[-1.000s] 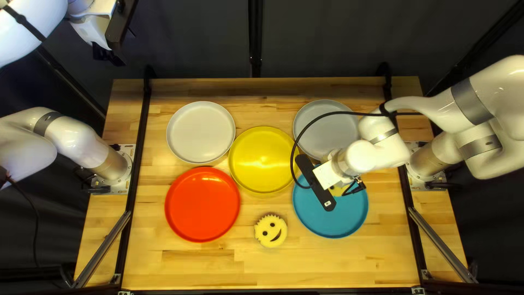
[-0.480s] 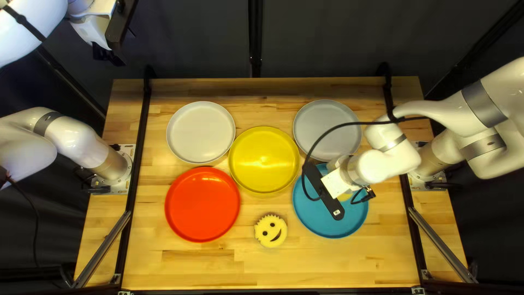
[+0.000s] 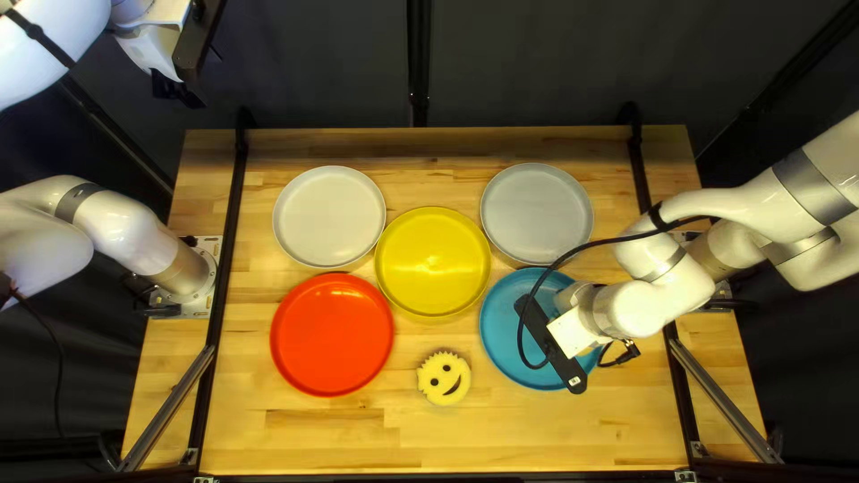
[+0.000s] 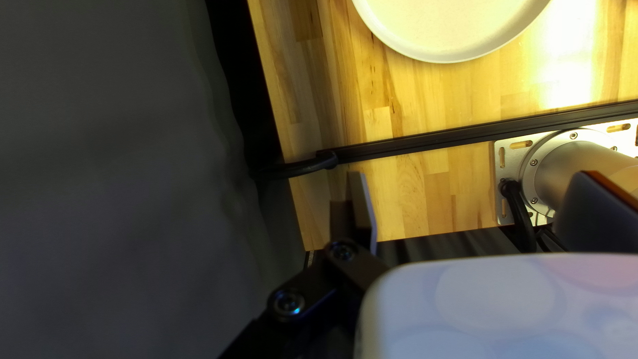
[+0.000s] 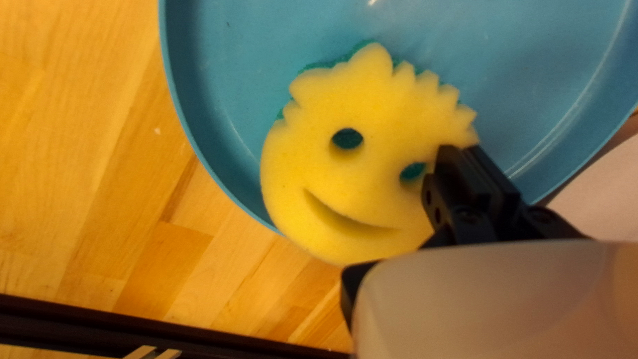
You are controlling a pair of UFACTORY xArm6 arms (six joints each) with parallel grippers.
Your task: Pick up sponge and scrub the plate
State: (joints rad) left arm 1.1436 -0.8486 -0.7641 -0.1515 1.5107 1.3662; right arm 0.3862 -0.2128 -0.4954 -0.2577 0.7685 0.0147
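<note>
My right claw (image 3: 550, 345) grips the smiling yellow sponge (image 5: 372, 113) over the blue plate (image 3: 501, 335) — my left claw (image 3: 170, 88) hangs open, well apart.

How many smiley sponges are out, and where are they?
2. One smiley sponge sits on the table between the red plate and the blue plate; the other sponge is over the blue plate, partly past its rim. The right arm could hide more.

Four plates (image 3: 331, 334) surround the middle plate (image 3: 433, 261), one sponge (image 3: 444, 377) before it, another sponge (image 5: 372, 166) over the front right plate (image 3: 503, 333).
</note>
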